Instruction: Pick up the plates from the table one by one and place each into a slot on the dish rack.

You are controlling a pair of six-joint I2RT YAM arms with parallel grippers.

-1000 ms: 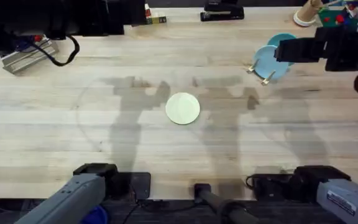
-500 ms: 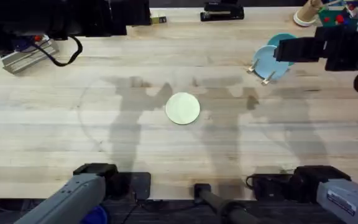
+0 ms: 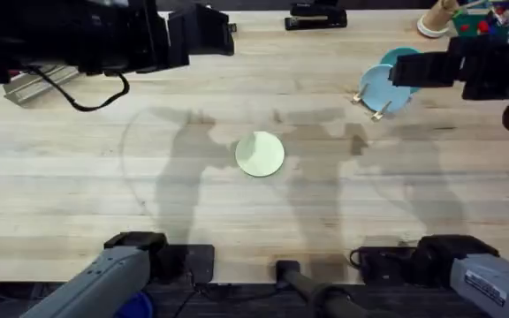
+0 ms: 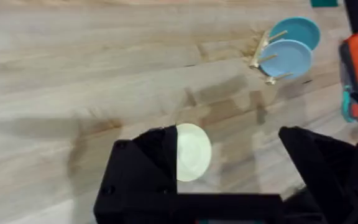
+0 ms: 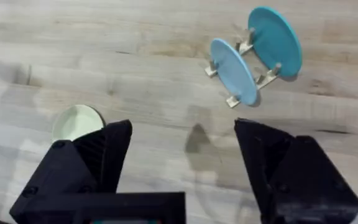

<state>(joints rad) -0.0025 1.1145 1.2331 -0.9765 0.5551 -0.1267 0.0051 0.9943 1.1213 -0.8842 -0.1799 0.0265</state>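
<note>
A pale cream-yellow plate (image 3: pixel 260 153) lies flat mid-table, also seen as the plate (image 4: pixel 193 151) in the left wrist view and the plate (image 5: pixel 76 122) in the right wrist view. The small wooden dish rack (image 3: pixel 369 99) stands at the far right, holding a light blue plate (image 3: pixel 383 88) and a teal plate (image 3: pixel 403 57) upright in its slots. High over the table's far left, my left gripper (image 3: pixel 212 31) hangs open (image 4: pixel 229 177), with the cream plate far below it. My right gripper (image 3: pixel 406 72) hovers above the rack, open (image 5: pixel 182 171) and holding nothing.
A black stapler (image 3: pixel 315 16) sits at the far edge. A slatted crate lies far left. A paper cup (image 3: pixel 436 19) and colourful items crowd the far right corner. Bare tabletop (image 3: pixel 104 194) surrounds the cream plate.
My left arm has swung rightward across the far left of the table, its gripper now nearer the middle. The right arm and all plates are unmoved.
</note>
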